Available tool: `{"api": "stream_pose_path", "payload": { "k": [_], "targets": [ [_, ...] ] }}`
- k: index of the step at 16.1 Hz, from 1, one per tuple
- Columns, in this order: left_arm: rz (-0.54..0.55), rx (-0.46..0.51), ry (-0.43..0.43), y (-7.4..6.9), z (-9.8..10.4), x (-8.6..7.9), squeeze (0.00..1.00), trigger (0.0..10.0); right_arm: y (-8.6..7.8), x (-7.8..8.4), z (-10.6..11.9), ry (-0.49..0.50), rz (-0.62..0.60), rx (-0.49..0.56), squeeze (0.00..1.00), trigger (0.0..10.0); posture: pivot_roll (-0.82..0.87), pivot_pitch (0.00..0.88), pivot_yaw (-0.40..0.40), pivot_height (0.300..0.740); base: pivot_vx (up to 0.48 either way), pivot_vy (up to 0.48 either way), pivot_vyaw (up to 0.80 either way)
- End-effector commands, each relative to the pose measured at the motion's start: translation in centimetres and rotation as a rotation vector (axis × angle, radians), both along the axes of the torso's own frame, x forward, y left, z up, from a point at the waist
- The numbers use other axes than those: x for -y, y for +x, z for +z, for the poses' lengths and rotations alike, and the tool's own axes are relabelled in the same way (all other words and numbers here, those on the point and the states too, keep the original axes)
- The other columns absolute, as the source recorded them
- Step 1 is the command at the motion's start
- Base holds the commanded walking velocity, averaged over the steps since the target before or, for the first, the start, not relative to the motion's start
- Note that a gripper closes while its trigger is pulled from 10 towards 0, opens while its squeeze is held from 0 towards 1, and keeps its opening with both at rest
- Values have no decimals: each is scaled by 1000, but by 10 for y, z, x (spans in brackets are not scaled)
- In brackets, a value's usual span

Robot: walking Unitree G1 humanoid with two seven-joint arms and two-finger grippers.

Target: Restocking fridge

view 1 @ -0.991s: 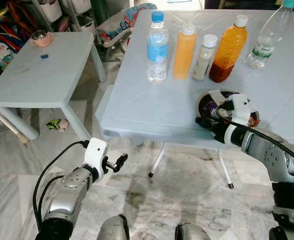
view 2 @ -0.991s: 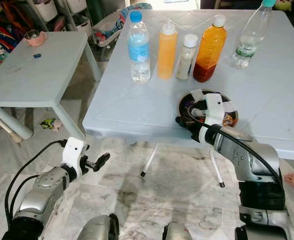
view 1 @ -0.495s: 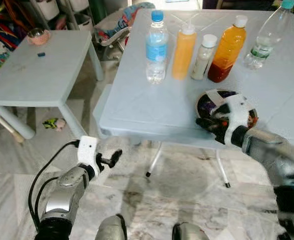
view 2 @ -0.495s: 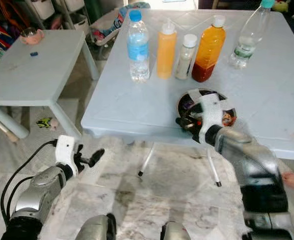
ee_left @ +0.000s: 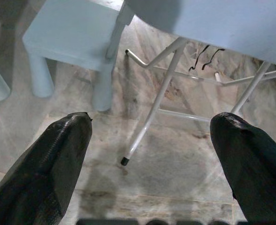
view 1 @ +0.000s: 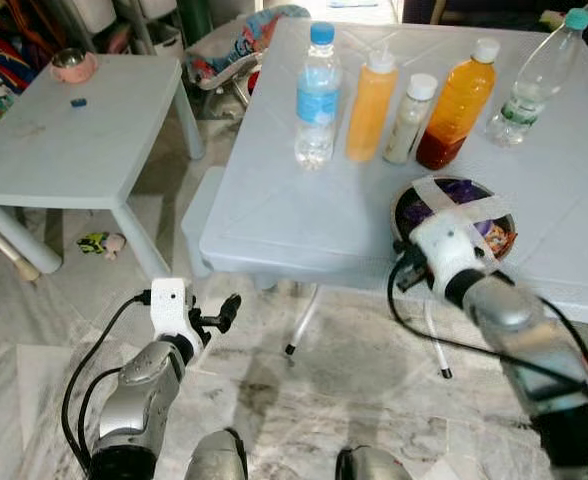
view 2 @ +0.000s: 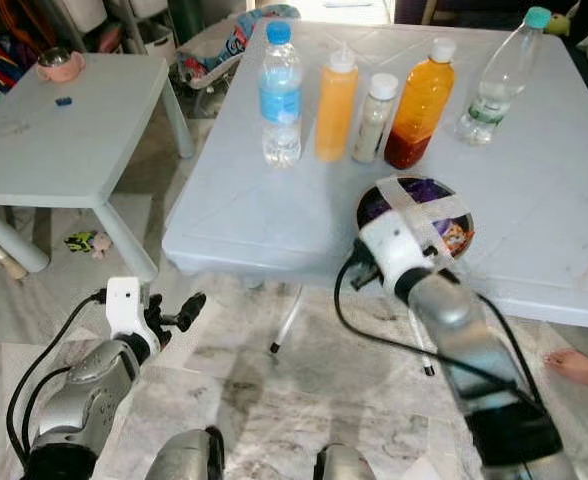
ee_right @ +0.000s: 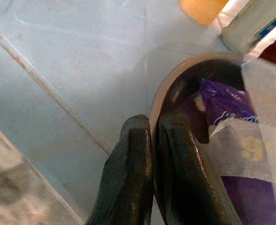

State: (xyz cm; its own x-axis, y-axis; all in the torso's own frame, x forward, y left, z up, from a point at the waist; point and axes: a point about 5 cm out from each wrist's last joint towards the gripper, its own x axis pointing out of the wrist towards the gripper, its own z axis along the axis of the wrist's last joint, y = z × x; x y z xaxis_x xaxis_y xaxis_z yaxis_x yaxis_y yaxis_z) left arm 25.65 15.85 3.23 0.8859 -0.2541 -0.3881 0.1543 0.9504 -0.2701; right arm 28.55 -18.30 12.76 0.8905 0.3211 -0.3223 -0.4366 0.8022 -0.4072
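A dark bowl (view 1: 502, 212) of purple-wrapped food, taped across the top, sits near the front edge of the big pale table (view 1: 304, 215). My right gripper (ee_right: 153, 124) is shut on the bowl's near rim (ee_right: 175, 82), one finger inside and one outside. Behind the bowl stands a row: a water bottle (view 1: 317, 100), an orange squeeze bottle (view 1: 370, 105), a small white-capped jar (view 1: 408, 105), an orange juice bottle (view 1: 457, 105) and a clear green-capped bottle (view 1: 539, 80). My left gripper (view 1: 226, 307) hangs open and idle, low over the floor left of the table.
A low pale side table (view 1: 84, 130) with a pink cup (view 1: 71, 65) stands to the left. A small toy (view 1: 99, 243) lies on the marble floor beneath it. White metal table legs (ee_left: 152, 108) cross under the big table. A person's foot (view 2: 574, 368) is at the right.
My right wrist has rolled over and the forearm has swung nearer me, with the gripper staying on the bowl's near rim. The left arm has drifted slightly.
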Motion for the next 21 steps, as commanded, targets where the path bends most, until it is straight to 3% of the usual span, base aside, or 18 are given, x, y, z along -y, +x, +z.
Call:
{"api": "stream_pose_path", "payload": {
  "k": [1, 3, 7, 8, 9, 15, 18, 19, 21],
  "targets": [
    [15, -16, 0, 0, -2, -3, 0, 10000, -8, -4, -15, -46, 23, -31, 0, 0, -6, 58, 36, 740, 0, 0, 0],
    [5, -14, -14, 2, -1, 2, 0, 10000, -8, -7, -11, -123, 57, 60, 0, 0, -13, 52, 32, 740, 0, 0, 0],
    [13, -1, -19, 2, -1, 4, 0, 10000, -11, -13, -8, -119, 91, 123, 0, 0, -17, 44, 27, 740, 0, 0, 0],
    [15, -2, -18, 2, -2, 4, 0, 10000, -13, -16, -10, -120, 100, 124, 0, 5569, -16, 43, 26, 740, 0, 0, 0],
    [22, -1, -17, 4, -1, 3, 0, 10000, -13, -16, -13, -141, 104, 127, 0, 10000, -14, 43, 27, 740, 0, 0, 0],
    [17, -12, -3, 4, -4, 4, 0, 10000, -13, -2, -24, -166, 43, 91, 0, 10000, -22, 42, 35, 740, 0, 0, 0],
    [5, -11, 6, 5, -4, 4, 0, 10000, -9, 10, -26, -119, -42, 66, 0, 10000, -21, 47, 41, 740, 0, 0, 0],
    [1, -11, 9, 4, -4, 4, 0, 10000, -8, 13, -26, -87, -73, 51, 380, 10000, -19, 50, 45, 740, 0, 0, 0],
    [-7, -12, 14, 3, -4, 4, 0, 10000, -5, 19, -26, -60, -104, 45, 1000, 10000, -16, 53, 51, 740, 0, 0, 0]
  ]
}}
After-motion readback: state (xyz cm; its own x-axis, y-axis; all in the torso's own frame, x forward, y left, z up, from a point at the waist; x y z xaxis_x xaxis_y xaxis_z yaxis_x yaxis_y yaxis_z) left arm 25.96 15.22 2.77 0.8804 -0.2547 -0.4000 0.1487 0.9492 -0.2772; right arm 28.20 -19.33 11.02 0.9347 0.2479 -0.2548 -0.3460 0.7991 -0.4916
